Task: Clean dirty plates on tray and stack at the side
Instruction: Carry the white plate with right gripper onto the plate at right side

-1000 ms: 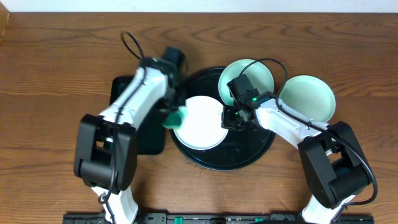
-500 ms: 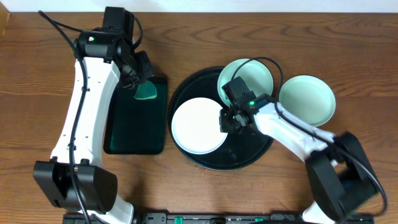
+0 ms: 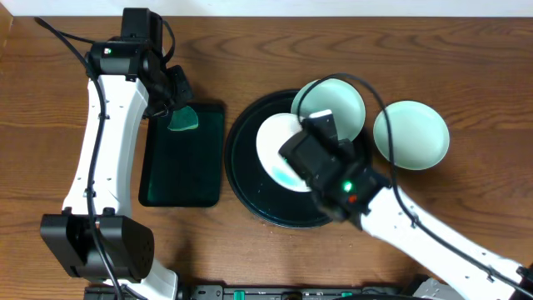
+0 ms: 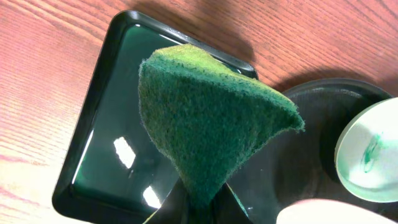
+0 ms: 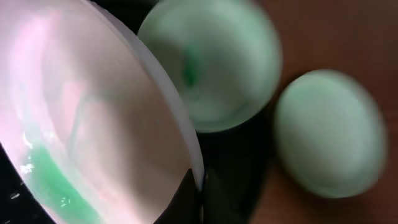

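Note:
My right gripper (image 5: 200,186) is shut on the rim of a white plate (image 5: 93,124) and holds it tilted above the round black tray (image 3: 250,196). The overhead view shows this plate (image 3: 275,142) partly under my right wrist (image 3: 321,154). A pale green bowl (image 3: 337,104) with a teal smear (image 5: 189,65) lies at the back of the tray. A second bowl (image 3: 410,133) lies on the table to the right. My left gripper (image 4: 202,199) is shut on a green sponge (image 4: 205,118) above the rectangular dark green tray (image 3: 179,179).
The dark green tray (image 4: 106,155) lies left of the black tray (image 4: 311,130), almost touching it. My left arm (image 3: 104,158) runs along the table's left side. Bare wooden table lies in front and at the far right.
My left gripper carried the sponge from the white plate to above the green tray. My right gripper lifted the white plate off the black tray and tilted it, the arm rising.

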Controlling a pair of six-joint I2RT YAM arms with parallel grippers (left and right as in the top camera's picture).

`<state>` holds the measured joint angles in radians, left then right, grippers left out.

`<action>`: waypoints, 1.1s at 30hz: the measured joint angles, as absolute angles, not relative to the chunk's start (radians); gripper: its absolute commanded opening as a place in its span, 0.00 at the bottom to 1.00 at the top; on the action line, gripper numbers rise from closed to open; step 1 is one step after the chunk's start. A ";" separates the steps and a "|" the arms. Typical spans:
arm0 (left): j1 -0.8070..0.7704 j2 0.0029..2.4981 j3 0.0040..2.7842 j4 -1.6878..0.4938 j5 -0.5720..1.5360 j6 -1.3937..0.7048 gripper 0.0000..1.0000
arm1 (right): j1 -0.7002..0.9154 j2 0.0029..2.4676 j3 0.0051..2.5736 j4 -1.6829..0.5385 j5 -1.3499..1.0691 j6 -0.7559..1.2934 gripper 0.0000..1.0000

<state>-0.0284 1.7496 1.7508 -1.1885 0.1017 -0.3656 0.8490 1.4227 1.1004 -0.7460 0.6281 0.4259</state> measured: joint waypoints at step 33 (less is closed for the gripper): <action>-0.028 1.750 1.751 -1.188 0.102 -0.369 0.07 | 1.142 1.416 1.100 -0.721 1.142 0.328 0.01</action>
<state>-0.0280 1.7496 1.7508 -1.1885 0.1017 -0.3691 1.1419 1.4158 1.1004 -0.7208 1.1419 0.3279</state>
